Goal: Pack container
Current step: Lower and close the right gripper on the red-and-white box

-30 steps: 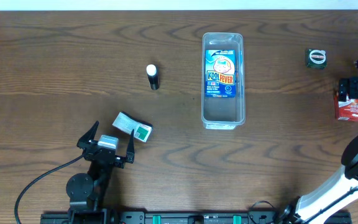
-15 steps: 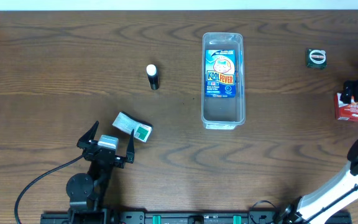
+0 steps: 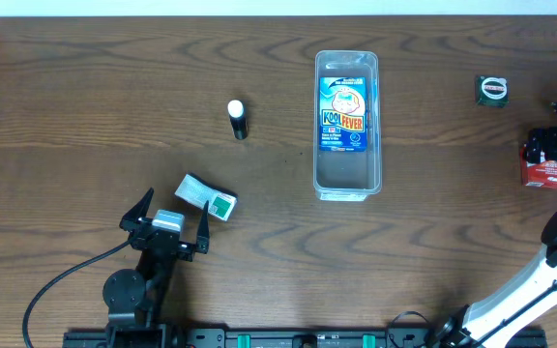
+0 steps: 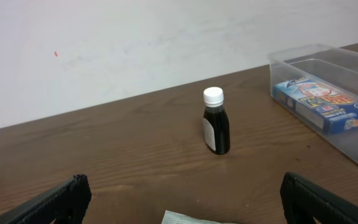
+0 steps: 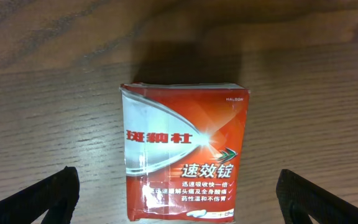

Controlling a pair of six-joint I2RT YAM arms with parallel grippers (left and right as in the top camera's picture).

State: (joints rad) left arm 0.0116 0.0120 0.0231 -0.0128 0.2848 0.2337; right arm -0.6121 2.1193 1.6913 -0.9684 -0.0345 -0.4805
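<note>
1. The right tool [image 5: 182,198] is released. Its two fingers stand wide apart, one on each side of a red box [image 5: 185,152], and neither seems to touch it.
2. That red box lies flat, printed face up, on the worktop [image 3: 433,242], well to the right of the container [image 3: 319,145].
3. The left tool [image 3: 174,207] is also released, with its fingers spread. It sits well apart from the container, off its near left corner. A white and green box [image 3: 207,196] lies just past its fingertips, on the container's side.
4. The container stands open-topped with its long sides running away from the robot. A blue box [image 3: 345,114] lies flat in its far two thirds, and its near third is bare.
5. A dark bottle [image 4: 216,127] with a white cap stands upright to the left of the container, well apart from it. A small dark green thing [image 3: 492,90] with a round pale face lies to the container's right, near its far end.
6. The container looks like thin, clear plastic, so it is probably light, fairly stiff and smooth enough to slide if nudged. I would lower things into its bare third rather than push against a wall. If it must be shifted, a long wall pinched at the rim looks like the best hold.
7. The red box looks like light card that would dent easily. A gentle hold across its two narrower sides should do.
</note>
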